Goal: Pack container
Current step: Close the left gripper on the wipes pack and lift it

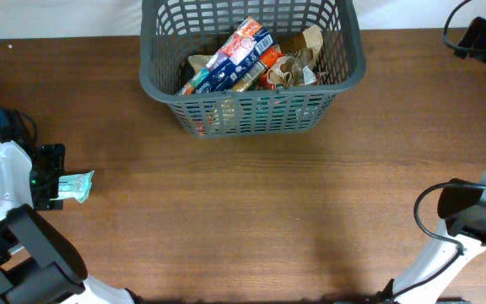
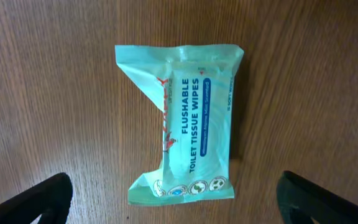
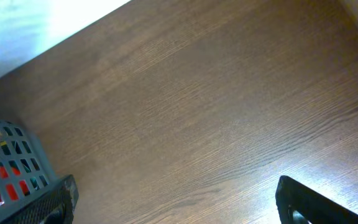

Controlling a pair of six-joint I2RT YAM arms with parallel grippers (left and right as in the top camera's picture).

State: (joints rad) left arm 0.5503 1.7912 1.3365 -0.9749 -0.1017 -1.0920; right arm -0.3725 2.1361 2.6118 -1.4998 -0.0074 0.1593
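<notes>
Left gripper (image 2: 178, 208) is hanging over the table (image 1: 251, 211) with its fingers (image 2: 39, 199) spread wide, one dark tip showing at each bottom corner of the wrist view. Between them a pale teal pack of flushable toilet tissue wipes (image 2: 182, 124) is lying flat on the wood, lengthways, printed face up, and neither finger is touching it as far as the wrist view is showing. From overhead, that pack is sitting just off the tip of the left gripper at the table's left edge, well apart from the container (image 1: 154, 80). Over on the other side, the right gripper (image 3: 185, 208) is also standing wide open, its fingers (image 3: 316, 202) holding nothing, with only bare brown wood showing between them; a corner of the container is peeking into the lower left of its wrist view, beside one fingertip. The container itself is sitting at the far middle of the table, a big dark grey basket with slotted lattice walls and a solid rim, upright on the wood. Inside it, several packages are lying piled together: a long blue, red and white packet (image 1: 230, 55) is leaning diagonally across the heap, and a crumpled brown wrapper (image 1: 298, 59) is lying just beside it toward the right, with red and orange bits showing through the slots.
</notes>
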